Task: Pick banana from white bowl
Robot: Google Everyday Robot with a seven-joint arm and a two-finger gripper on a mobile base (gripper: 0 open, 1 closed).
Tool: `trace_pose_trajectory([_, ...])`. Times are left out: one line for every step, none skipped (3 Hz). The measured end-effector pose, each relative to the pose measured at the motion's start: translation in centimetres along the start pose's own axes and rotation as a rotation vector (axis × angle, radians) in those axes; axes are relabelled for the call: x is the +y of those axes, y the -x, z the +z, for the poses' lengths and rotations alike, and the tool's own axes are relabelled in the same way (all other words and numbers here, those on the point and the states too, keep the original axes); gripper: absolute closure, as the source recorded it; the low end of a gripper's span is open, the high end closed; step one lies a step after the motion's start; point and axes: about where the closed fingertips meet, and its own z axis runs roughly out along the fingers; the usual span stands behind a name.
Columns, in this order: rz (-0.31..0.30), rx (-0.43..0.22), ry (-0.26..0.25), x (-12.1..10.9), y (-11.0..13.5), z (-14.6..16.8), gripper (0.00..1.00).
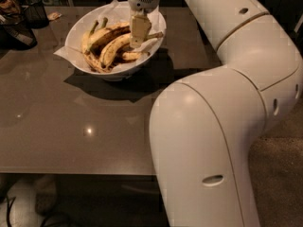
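The white bowl [78, 30], lined with crinkled white paper, stands at the far middle of the grey table [71, 126]. Several bananas lie in it. The banana [111, 51], long, curved and pale yellow with brown speckles, lies across the middle of the bowl. A banana streaked dark brown [108, 32] lies just behind it. My gripper [139, 36] hangs down from above over the right half of the bowl. Its tip is at the banana's right part and hides that stretch of it. A banana end [157, 34] shows to the right of the gripper.
A black mesh basket [35, 11] and a dark object [16, 34] stand at the table's far left. My arm's large white links [208, 126] fill the right side of the view and overhang the table's front right corner. The table's front edge [71, 173] runs across the lower left.
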Motion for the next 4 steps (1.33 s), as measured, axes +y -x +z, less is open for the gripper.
trace_pose_trajectory([0.019, 0.014, 0.015, -0.2, -0.7, 0.9, 0.41])
trace_pose_trajectory([0.042, 0.034, 0.001, -1.0, -2.1, 0.8, 0.40])
trace_pose_trajectory([0.054, 0.050, -0.013, -1.6, -3.0, 0.6, 0.40])
trace_pose_trajectory([0.064, 0.063, -0.012, -1.9, -3.5, 0.9, 0.42])
